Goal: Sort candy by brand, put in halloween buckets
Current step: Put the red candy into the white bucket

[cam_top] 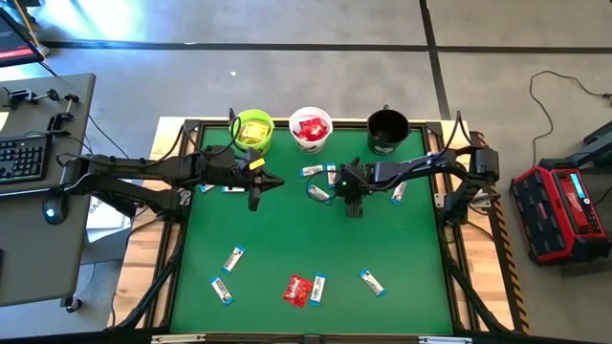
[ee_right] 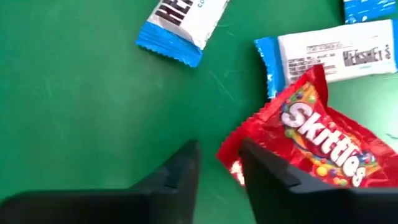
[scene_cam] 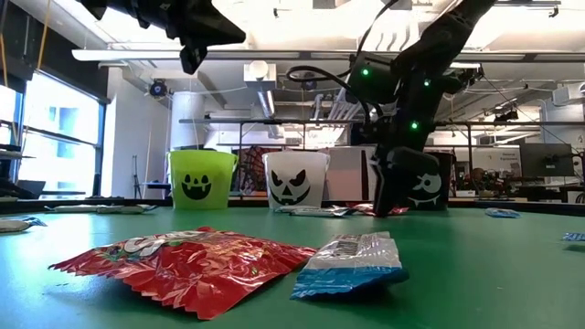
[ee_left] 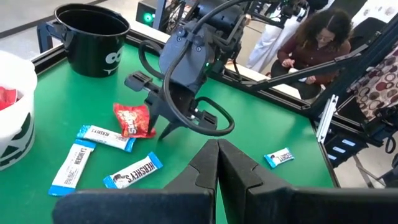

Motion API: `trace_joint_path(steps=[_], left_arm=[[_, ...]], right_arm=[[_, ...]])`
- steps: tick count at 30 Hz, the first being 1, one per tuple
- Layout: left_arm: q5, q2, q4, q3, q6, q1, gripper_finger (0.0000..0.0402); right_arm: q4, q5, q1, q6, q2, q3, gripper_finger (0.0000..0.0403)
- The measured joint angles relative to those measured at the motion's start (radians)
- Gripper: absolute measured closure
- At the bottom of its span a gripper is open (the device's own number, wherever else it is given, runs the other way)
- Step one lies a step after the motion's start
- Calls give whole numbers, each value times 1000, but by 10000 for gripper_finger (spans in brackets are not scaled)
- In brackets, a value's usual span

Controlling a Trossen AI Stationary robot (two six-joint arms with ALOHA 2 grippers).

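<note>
A red candy packet [ee_right: 323,146] lies flat on the green table [cam_top: 287,229] beside blue-and-white bars [ee_right: 329,56]. My right gripper [ee_right: 217,152] points steeply down at the packet's edge, open, with its fingertips low at the table [ee_left: 163,134]. The packet's corner reaches into the gap between the fingers. My left gripper [cam_top: 254,196] hangs shut and empty above the table's left middle. At the far edge stand the halloween buckets: lime green [cam_top: 252,129], white [cam_top: 310,127] with red packets inside, and black [cam_top: 387,129]. My right gripper comes at the red packet from above, slanting, with one finger [ee_right: 267,171] standing over the packet's edge [ee_right: 233,158] and the other on the bare table side. The finger hides the place, so I cannot tell whether it touches. The packet lies flat on the table.
More bars lie loose near the right gripper [ee_left: 73,165] [ee_left: 134,171] and by the right rail [ee_left: 278,157]. Near the front edge lie a red packet [cam_top: 296,290] and several bars [cam_top: 234,258] [cam_top: 372,282]. A person sits beyond the table [ee_left: 314,43].
</note>
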Motion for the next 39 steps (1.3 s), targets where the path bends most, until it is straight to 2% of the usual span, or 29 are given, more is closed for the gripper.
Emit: trace_joint_path(steps=[5, 17, 26, 39], left_arm=[[0, 0, 0, 0, 1, 0, 401], [0, 0, 0, 0, -6, 0, 401], [-1, 0, 0, 0, -7, 0, 401], [-1, 0, 0, 0, -7, 0, 402]], right_arm=[[-2, -15, -7, 5, 1, 2, 392], [-151, -28, -11, -3, -2, 163, 402], [-167, -33, -19, 1, -3, 292, 403], [-172, -35, -113, 5, -4, 440, 403]])
